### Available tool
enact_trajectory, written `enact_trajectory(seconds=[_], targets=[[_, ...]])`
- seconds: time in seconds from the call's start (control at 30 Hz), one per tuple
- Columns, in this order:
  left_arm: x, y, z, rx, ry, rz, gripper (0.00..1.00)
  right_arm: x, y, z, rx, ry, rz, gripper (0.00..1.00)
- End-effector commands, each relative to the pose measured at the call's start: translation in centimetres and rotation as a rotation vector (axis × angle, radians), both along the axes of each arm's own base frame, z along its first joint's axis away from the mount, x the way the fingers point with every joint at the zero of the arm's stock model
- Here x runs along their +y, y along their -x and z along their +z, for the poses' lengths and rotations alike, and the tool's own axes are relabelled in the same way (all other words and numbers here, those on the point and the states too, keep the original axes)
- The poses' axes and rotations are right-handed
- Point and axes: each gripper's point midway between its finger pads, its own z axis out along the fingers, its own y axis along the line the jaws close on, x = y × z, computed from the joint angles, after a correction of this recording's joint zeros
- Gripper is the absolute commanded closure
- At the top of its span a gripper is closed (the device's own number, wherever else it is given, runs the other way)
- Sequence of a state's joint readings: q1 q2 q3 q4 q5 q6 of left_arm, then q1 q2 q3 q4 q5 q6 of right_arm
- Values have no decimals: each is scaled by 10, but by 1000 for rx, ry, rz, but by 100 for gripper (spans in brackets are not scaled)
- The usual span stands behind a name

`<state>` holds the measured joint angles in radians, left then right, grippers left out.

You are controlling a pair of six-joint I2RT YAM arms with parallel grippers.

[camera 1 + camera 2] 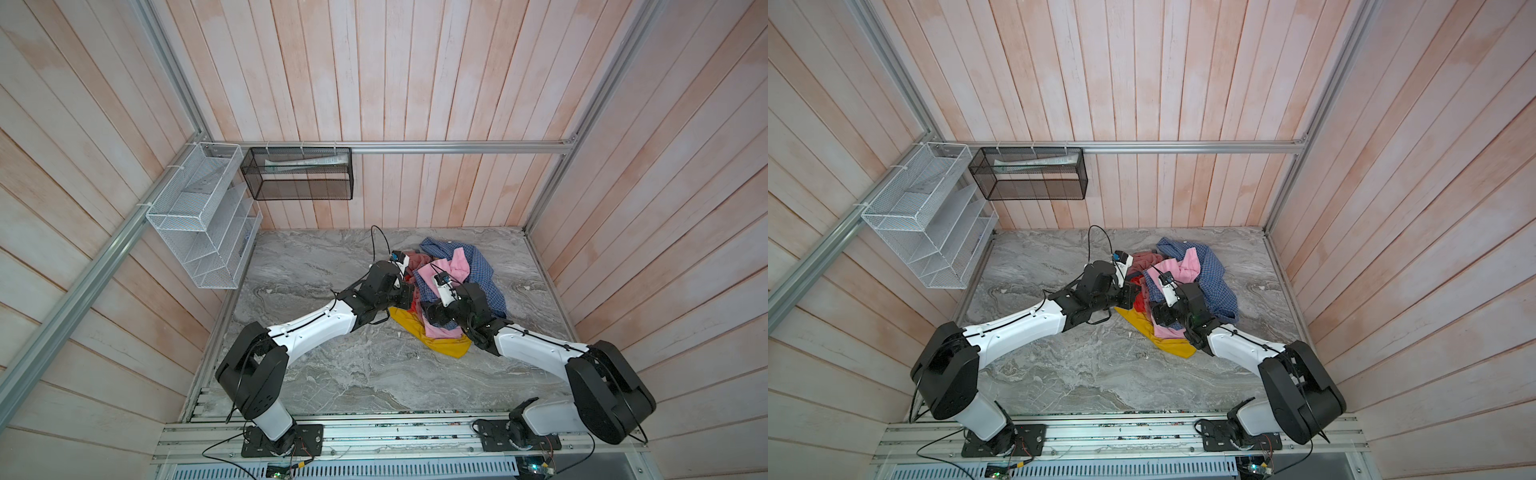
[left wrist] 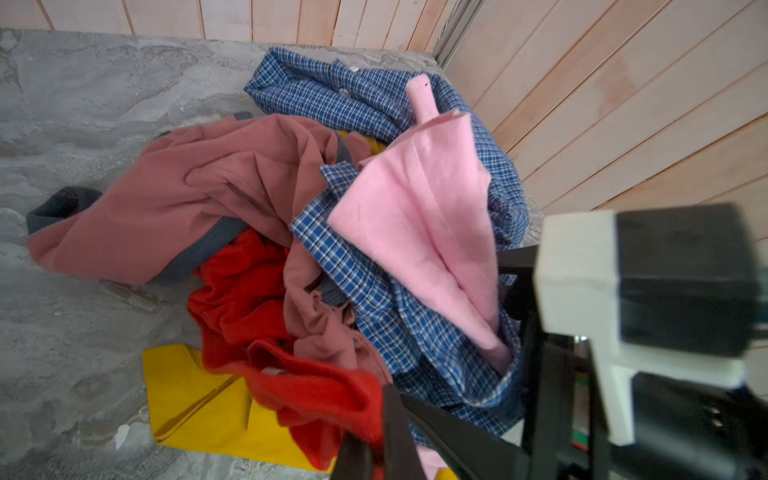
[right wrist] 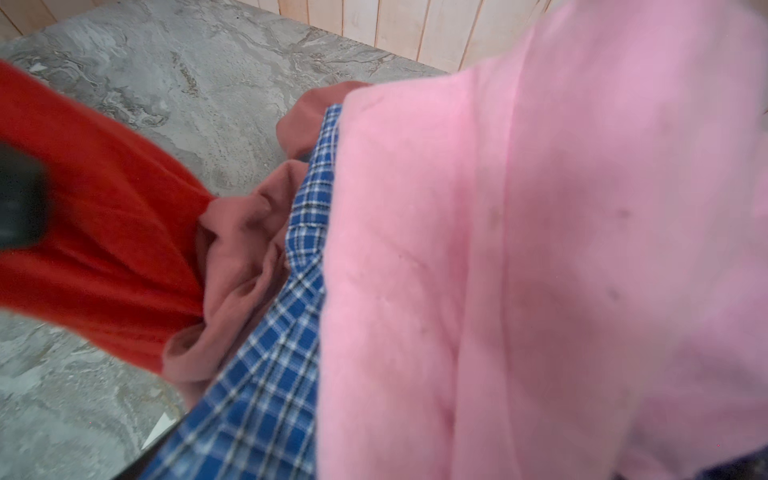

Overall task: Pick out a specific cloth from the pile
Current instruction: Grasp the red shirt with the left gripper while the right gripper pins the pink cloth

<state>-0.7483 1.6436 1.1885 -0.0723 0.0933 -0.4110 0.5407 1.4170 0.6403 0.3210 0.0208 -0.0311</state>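
– Cloth (image 2: 249, 291) first: where does it lie?
– At the edge of the pile (image 1: 457, 270) that faces the left arm, on the grey marble bench (image 1: 332, 365). It is bright red and crumpled. Part of it is tucked under the dusty-rose garment (image 2: 187, 199), and it lies over the yellow piece (image 2: 187, 407).
– And the left gripper (image 2: 376, 444)?
– Closed, with a fold of the cloth's edge pinched between its black fingers (image 2: 397, 422). In the right wrist view the red fabric is drawn out in long folds beside the dusty-rose garment.
– The right gripper (image 1: 434, 316)?
– Low against the pile on the other side, by the pink piece (image 2: 415, 216). Pink fabric fills most of its own camera's view, but the gripper is wide open and not gripping anything.
– What else is in the heap?
– A blue checked shirt (image 2: 374, 104) on the far side, with the pink piece draped over it.
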Motion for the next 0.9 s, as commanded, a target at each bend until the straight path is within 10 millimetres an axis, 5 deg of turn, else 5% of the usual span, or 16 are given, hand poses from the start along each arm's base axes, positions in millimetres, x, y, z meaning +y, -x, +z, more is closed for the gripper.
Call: enact_trajectory(seconds=[0.0,0.2,0.87], targets=[[-12,-15,56,-132,80,-7,100,-16,-5,-18,67,61,-112,11],[-14,-19,88,-192,100,-7,100,-24,-12,-20,71,73,-174,18],[27,-14,174,-374,81,107,100,-54,-26,-20,88,19,-316,14]])
